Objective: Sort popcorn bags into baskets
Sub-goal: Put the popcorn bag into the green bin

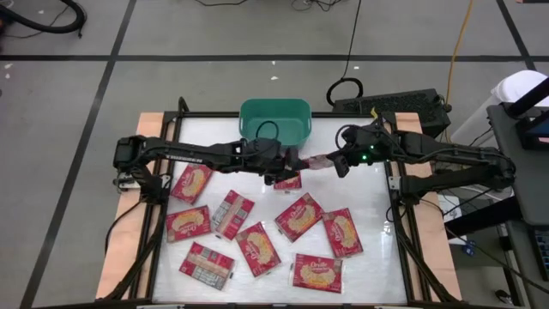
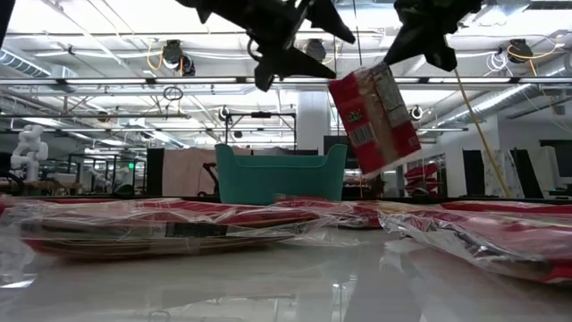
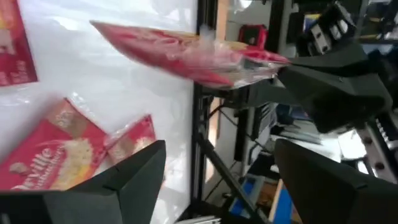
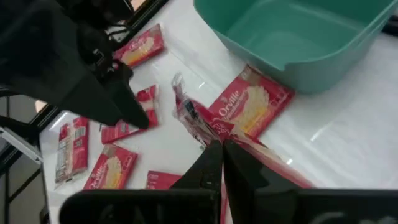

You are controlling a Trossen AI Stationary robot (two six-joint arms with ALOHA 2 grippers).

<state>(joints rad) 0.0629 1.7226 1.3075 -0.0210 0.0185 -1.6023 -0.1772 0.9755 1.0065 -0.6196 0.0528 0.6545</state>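
A red popcorn bag [image 2: 375, 116] hangs in the air in front of the teal basket [image 1: 274, 120], with my right gripper [image 1: 341, 163] shut on it. My left gripper [image 3: 217, 180] stands open just left of the bag, at the same height, with nothing between its fingers; the bag [image 3: 186, 53] shows beyond them. Several more popcorn bags lie flat on the white table, one [image 1: 289, 182] right under the two grippers. The basket stands on the table's far edge and shows nothing inside. My right gripper pinches the bag's end nearest the table's right side [image 4: 214, 134] between its two shut fingers. The fingers come slanting down from the right. The bag is lifted clear of the table and hangs tilted below the fingers, its free end [image 2: 357, 152] lowest.
Loose bags cover the table's middle and near half, among them one [image 1: 190, 182] at the left and one [image 1: 318, 273] near the front edge. A dark frame rims the table. Cables and a power strip [image 1: 390, 107] lie on the floor behind the basket.
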